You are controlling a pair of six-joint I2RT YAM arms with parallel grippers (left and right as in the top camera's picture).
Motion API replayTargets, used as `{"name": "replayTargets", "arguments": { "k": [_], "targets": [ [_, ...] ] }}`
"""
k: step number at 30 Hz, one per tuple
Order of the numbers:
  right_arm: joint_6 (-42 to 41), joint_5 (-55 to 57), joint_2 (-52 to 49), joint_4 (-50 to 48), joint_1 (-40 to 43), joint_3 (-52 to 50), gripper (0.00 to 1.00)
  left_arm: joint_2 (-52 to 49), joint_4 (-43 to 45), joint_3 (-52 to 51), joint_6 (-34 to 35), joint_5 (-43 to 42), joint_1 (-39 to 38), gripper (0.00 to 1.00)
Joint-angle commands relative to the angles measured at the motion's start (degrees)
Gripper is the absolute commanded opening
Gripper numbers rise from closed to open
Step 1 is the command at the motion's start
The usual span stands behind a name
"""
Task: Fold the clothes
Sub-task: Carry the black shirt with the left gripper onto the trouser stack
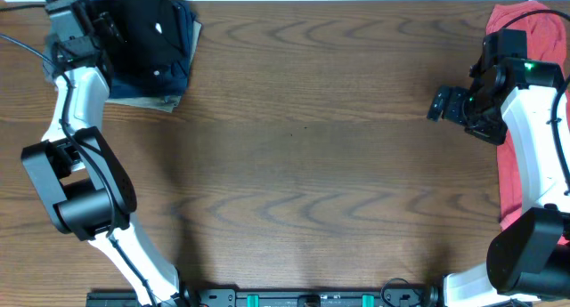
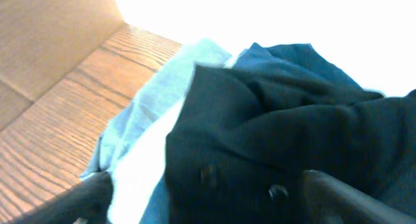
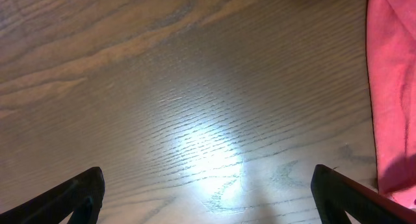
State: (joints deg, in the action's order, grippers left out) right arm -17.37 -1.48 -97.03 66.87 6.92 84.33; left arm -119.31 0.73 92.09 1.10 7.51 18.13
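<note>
Okay, the clothes [image 1: 142, 27] sit in the far left corner of the surface [image 1: 303, 165]: a black bundle heaped on a navy-blue garment [image 1: 184, 42], with a paler layer [image 2: 143, 113] showing underneath. The left pincer [image 2: 214, 195] is right over that heap, fingers spread wide with black cloth lying between them, nothing pinched. The right pincer [image 1: 438, 105] is well apart on the opposite side, also spread, over bare wood just beside the red-pink shirt [image 3: 393, 87]. The relation that matters is that the garment lies directly under the left pincer and a whole surface-width from the right one, so the left arm is clearly nearer. The fabric is too bunched to show a long axis, and I'd guess it stays put as stacked.
</note>
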Motion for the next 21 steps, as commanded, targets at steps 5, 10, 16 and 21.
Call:
{"name": "replayTargets", "arguments": {
  "k": [5,10,16,21],
  "targets": [
    [0.50,0.42,0.26,0.15,0.20,0.17,0.99,5.29,0.26,1.53,0.31,1.03,-1.14,0.98],
    [0.48,0.42,0.26,0.15,0.20,0.20,0.99,5.90,0.48,1.53,1.18,0.44,-2.19,0.69],
    [0.50,0.42,0.26,0.15,0.20,0.17,0.99,3.10,3.34,1.51,2.27,0.46,-2.29,0.06],
    [0.50,0.42,0.26,0.15,0.20,0.17,0.99,-1.97,3.98,1.51,2.21,0.52,-1.64,0.06]
  ]
}}
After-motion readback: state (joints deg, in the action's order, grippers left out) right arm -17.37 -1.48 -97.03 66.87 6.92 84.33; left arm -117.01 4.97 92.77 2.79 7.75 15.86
